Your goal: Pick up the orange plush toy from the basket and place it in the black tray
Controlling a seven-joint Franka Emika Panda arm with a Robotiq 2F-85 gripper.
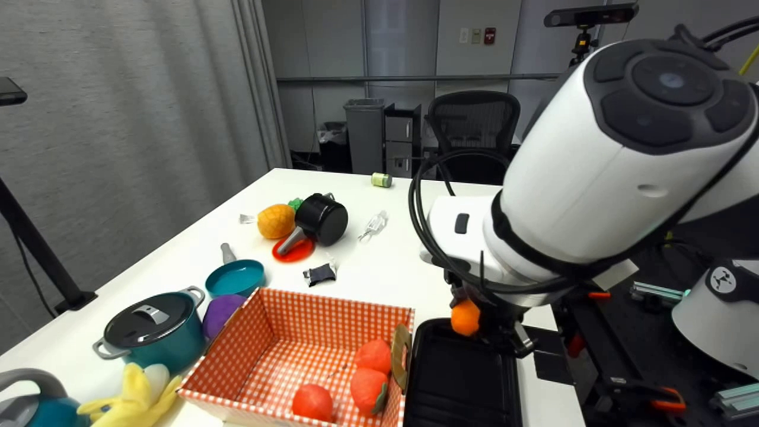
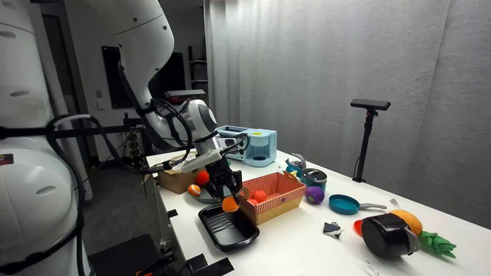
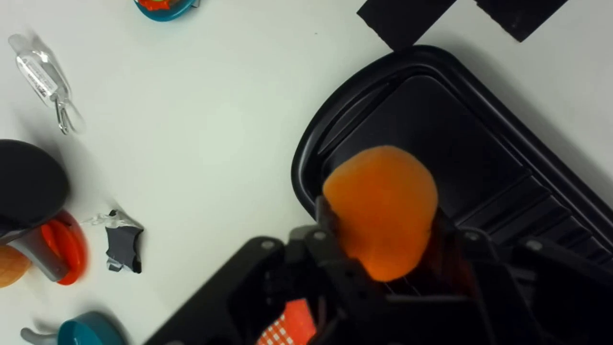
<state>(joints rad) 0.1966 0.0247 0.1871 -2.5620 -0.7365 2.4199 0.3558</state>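
Note:
My gripper [image 3: 380,215] is opening around the orange plush toy [image 3: 385,206], with a finger on each side of it. The toy hangs over the black tray [image 3: 445,120], near one end of it. In both exterior views the toy [image 1: 465,318] [image 2: 230,204] shows under the gripper [image 2: 228,194], above the tray [image 1: 465,385] [image 2: 226,230]. The tray holds nothing that I can see. The checkered basket [image 1: 338,314] stands beside the tray, also in an exterior view [image 2: 282,191]. It holds several red toys [image 1: 312,402].
A plate [image 2: 205,198] with round toys and a cardboard box [image 2: 176,181] stand behind the tray. A teal pot [image 1: 172,338], purple toy [image 1: 220,313], teal pan [image 1: 235,277] and tipped black pot [image 1: 323,219] lie around the basket. A basket handle [image 1: 401,356] rises beside the tray.

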